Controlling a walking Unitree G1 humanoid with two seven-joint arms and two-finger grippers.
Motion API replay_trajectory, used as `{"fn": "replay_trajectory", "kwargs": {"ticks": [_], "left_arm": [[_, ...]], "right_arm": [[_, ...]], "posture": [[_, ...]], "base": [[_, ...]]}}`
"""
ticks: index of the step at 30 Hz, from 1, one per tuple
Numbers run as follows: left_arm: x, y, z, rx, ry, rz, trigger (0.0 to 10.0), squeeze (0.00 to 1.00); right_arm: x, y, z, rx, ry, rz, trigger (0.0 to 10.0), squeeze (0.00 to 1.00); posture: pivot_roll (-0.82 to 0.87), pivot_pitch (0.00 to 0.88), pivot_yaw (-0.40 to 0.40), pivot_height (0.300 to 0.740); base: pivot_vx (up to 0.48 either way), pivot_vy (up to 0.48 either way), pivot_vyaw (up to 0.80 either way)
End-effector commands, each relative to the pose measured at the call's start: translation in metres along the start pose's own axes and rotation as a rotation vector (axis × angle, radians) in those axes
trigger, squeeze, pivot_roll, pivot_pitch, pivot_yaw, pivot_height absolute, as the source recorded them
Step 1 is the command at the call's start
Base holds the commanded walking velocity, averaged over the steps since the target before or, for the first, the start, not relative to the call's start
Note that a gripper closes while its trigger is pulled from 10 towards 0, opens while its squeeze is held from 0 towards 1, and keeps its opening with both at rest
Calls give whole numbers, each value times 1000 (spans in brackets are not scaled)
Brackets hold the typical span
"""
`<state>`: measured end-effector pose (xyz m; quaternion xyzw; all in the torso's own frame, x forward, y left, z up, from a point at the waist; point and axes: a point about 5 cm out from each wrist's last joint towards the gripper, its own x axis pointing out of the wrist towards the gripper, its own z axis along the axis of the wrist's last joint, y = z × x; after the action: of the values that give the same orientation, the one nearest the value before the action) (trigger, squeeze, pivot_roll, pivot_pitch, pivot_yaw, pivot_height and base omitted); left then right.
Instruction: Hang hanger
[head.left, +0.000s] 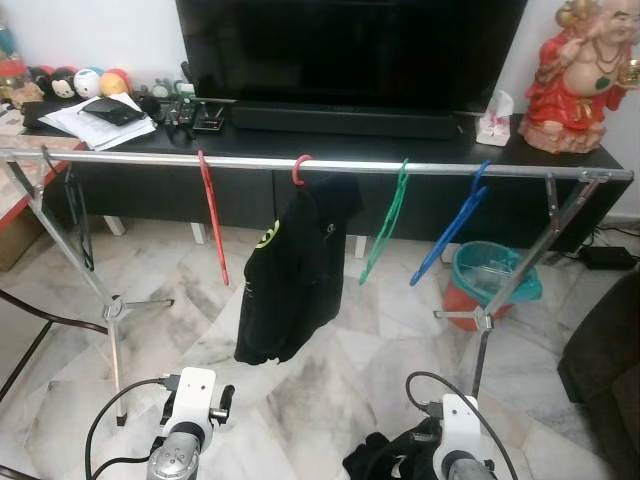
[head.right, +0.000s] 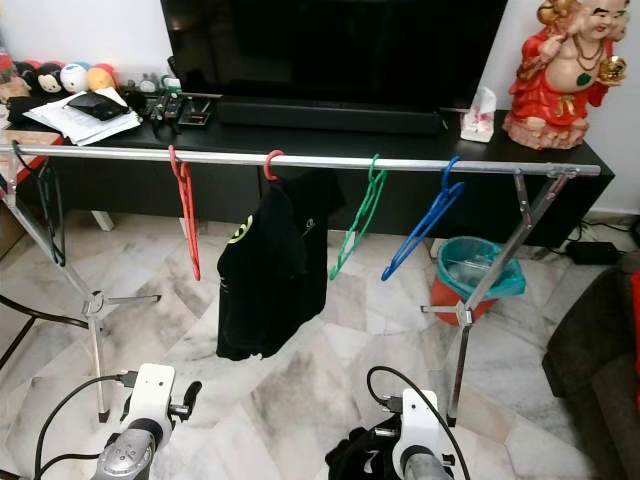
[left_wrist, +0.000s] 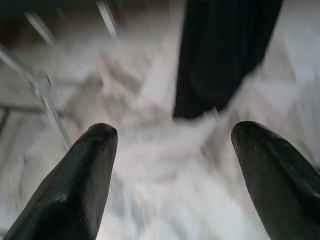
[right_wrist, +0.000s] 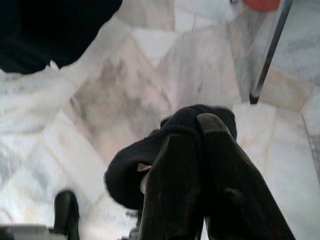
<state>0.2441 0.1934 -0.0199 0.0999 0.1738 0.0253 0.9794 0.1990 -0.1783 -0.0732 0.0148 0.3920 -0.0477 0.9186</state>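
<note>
A long silver metal rail (head.left: 300, 163) spans the room above the marble floor (head.left: 330, 370). From left to right it carries a red plastic hanger (head.left: 212, 218), a red-hooked hanger bearing a black shirt (head.left: 290, 270), a green plastic hanger (head.left: 385, 222) and a blue plastic hanger (head.left: 448, 232). The left pincer (left_wrist: 170, 170) hovers low, fingers apart and empty. The right pincer (right_wrist: 197, 150) is clamped on a dark cloth bundle (right_wrist: 150, 155).
</note>
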Motion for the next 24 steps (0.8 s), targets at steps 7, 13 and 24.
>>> {"fn": "replay_trajectory", "kwargs": {"ticks": [7,13,24], "left_arm": [[5,27,59,-66,-311,184,10000,0],[12,36,98,-87,-437,219,10000,0],[11,29,114,-100,-462,189,10000,0]], "right_arm": [[-2,-7,-8,-10,33,3,10000,0],[-5,-10,-19,-54,79,9,10000,0],[-7,-18,-23,3,75,-25,10000,0]], "posture": [[84,21,-50,736],[87,20,-52,736],[80,19,-49,736]], "base": [[0,0,0],[0,0,80],[0,0,321]]}}
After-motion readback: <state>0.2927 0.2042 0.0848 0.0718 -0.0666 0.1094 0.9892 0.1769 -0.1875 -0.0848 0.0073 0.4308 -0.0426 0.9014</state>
